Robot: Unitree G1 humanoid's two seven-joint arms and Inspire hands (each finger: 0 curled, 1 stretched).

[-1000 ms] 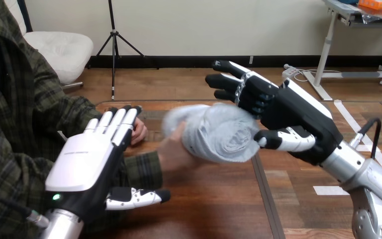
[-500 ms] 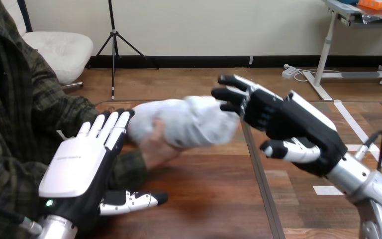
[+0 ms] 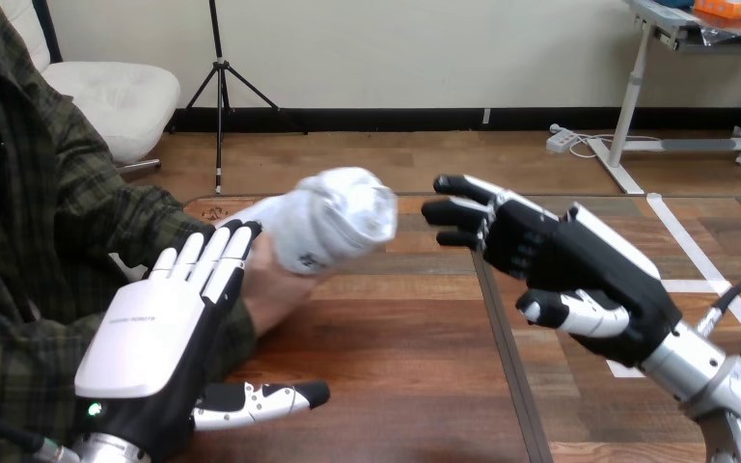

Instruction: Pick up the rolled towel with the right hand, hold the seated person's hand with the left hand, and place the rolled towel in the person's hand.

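Note:
The rolled white towel [image 3: 333, 217] is raised above the table at centre left, held in the person's hand [image 3: 268, 289], whose fingers are mostly hidden behind it. My left hand [image 3: 159, 333] stands open just left of the person's wrist, fingers straight and pointing up, thumb stretched out low to the right; I cannot tell whether it touches the wrist. My right hand [image 3: 564, 265] hovers open to the right of the towel, fingers pointing left, a clear gap between fingertips and towel.
The wooden table [image 3: 415, 386] spreads below both hands, with a dark seam running down its middle. The person's sleeve [image 3: 19, 357] and torso take up the left edge.
My right hand has stayed open and almost still. The person's hand has carried the towel left and up. My left hand has stayed beside the wrist.

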